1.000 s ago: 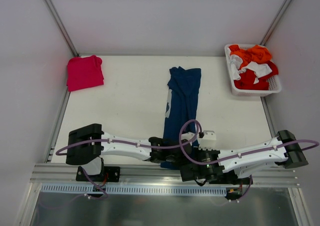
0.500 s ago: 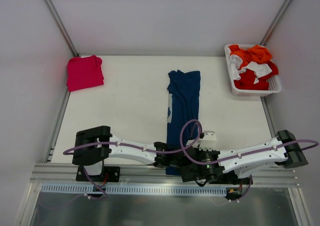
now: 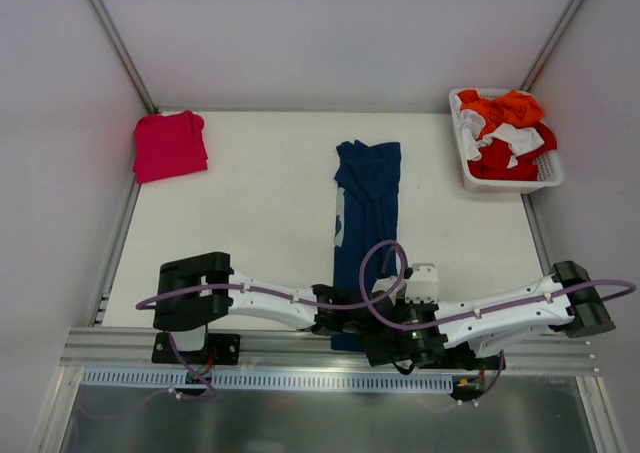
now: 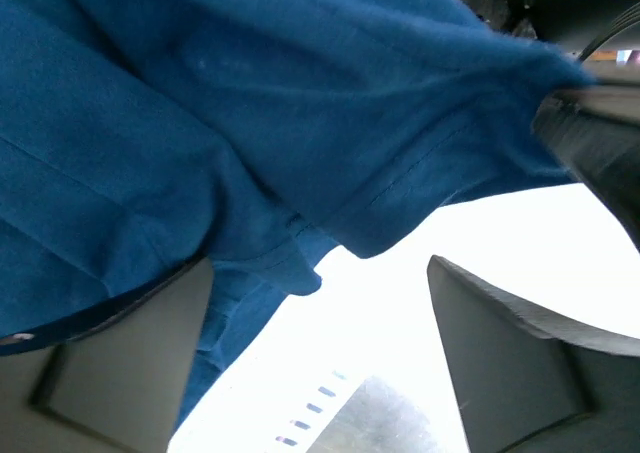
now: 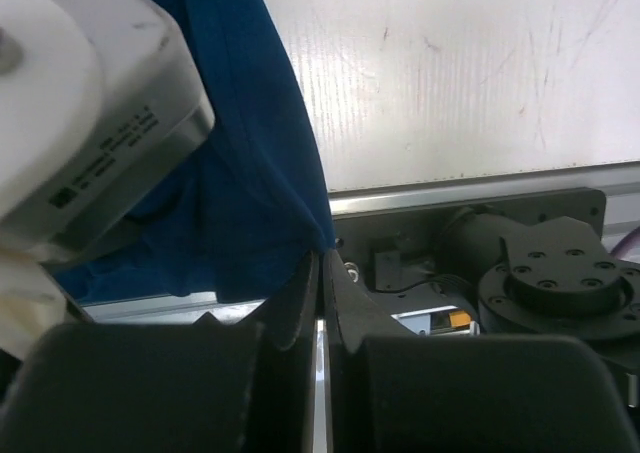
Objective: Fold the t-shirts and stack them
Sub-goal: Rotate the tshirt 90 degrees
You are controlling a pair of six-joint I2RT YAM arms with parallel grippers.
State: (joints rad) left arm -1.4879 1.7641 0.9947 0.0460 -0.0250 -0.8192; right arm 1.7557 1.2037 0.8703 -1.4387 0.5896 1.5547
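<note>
We judge the navy t-shirt [image 3: 367, 208] mid-fold at 6 o'clock: right end effector [image 5: 320, 273] is clamped on it; left end effector [image 4: 320, 268], jaws apart, has just let go of it.

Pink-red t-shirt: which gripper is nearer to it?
Left, narrowly. The left gripper and right gripper are at the near end of the navy t-shirt, the left on the side of the pink-red t-shirt.

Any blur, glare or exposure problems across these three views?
Top external: sharp, evenly lit. Left wrist: navy t-shirt looms close and soft; table behind blown out white. Right wrist: table scratches crisp, right gripper dark and slightly blurred.
</note>
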